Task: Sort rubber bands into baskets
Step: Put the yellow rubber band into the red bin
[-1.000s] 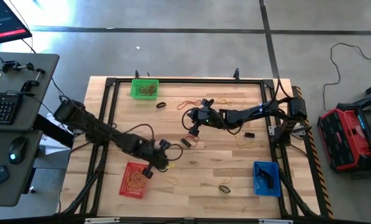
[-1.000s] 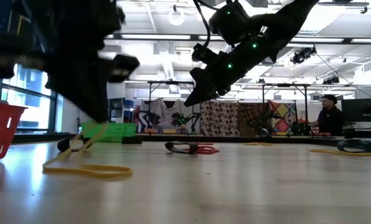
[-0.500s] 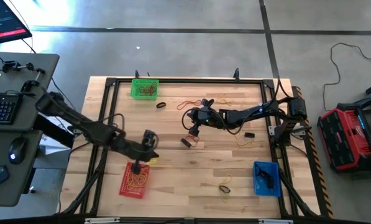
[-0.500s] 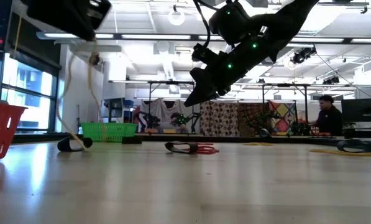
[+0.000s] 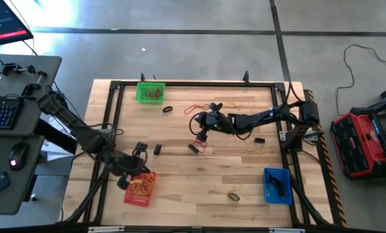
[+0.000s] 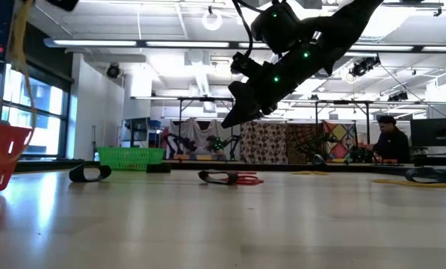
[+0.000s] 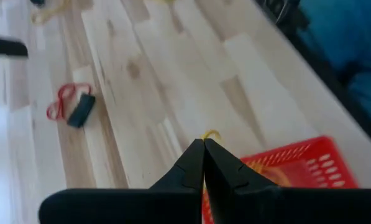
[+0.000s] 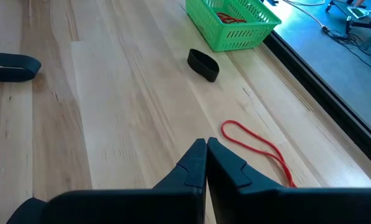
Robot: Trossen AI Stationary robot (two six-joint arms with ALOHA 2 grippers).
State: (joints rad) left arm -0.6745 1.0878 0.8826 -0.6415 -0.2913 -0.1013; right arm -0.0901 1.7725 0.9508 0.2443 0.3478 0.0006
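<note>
My left gripper [image 5: 134,173] [image 7: 204,144] is shut on a yellowish-tan rubber band [image 6: 21,52] above the red basket [image 5: 139,188] [image 7: 297,165], which holds several yellowish bands. My right gripper [image 5: 199,136] [image 8: 206,144] is shut and empty, raised above the table's middle [image 6: 226,122]. The green basket [image 5: 150,92] with bands in it stands at the far left. The blue basket [image 5: 277,184] stands at the near right. Loose bands lie on the table: a black one [image 5: 157,149], a red one [image 8: 253,146], and a black one beside red loops [image 5: 194,147]. My left gripper pinches the yellowish-tan band between its two shut fingertips; a small bit of the loop [image 7: 210,134] shows past the tips. The band hangs slack below the fingers [image 6: 19,67], clear of the table, above the red basket's rim [image 6: 2,131].
More bands lie about: orange ones [image 5: 196,108] at the far middle, a tan one [image 5: 254,147] and a black one [image 5: 259,140] at the right, a yellow one [image 5: 235,195] near the front. A black frame [image 5: 112,116] runs round the table. A desk with a keyboard [image 5: 2,110] stands at the left.
My left gripper has gone toward the table's left edge and up, carrying the yellowish-tan band. The band's lower part, which lay on the table, has been lifted clear and now hangs over the red basket.
</note>
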